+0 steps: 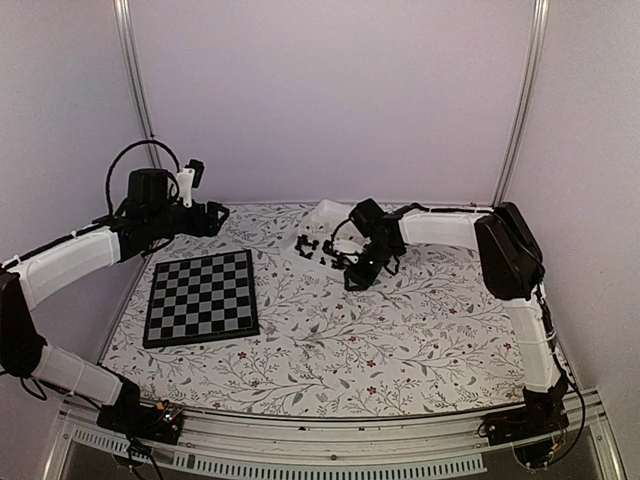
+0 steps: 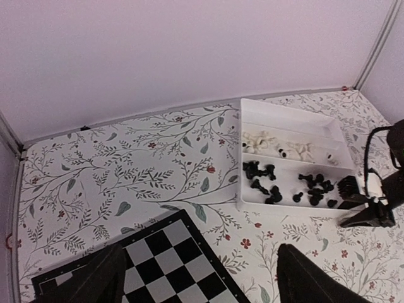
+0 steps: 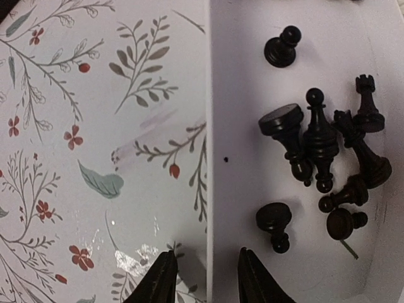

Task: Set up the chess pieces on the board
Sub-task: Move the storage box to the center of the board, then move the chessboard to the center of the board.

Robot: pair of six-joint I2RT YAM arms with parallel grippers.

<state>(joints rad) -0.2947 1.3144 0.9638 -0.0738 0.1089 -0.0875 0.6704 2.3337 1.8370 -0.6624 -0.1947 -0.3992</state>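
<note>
Black chess pieces (image 3: 322, 145): where do they lie? (Student)

All in the compartment of the white tray (image 3: 252, 208) nearer the arms, mostly toppled, several heaped together. The white pieces (image 2: 259, 140) fill the compartment behind. The board (image 1: 200, 297) lies flat on the flowered cloth (image 1: 400, 340), well apart from the tray, with no piece on it; the task appears to be at its very start. (Tutor)

How is the step in hand done well? (Student)

It reads as shifting the tray by its wall. The right gripper (image 3: 205, 278) sits astride the tray's wall, not over a piece. The lone pawn (image 3: 282, 49), clear of the heap, looks the easier target for a later pick. Closing across its narrow stem and lifting straight up should leave its neighbours undisturbed. On the wall itself, a square grip would keep the tray from tipping. (Tutor)

And the jaws? (Student)

The right jaws stand narrowly parted, one fingertip over the cloth and one over the tray floor, with the wall between them. They have just closed on the wall, and the tray is held. The left gripper (image 2: 202, 278) hangs above the board's far corner, spread wide and empty. (Tutor)
</note>
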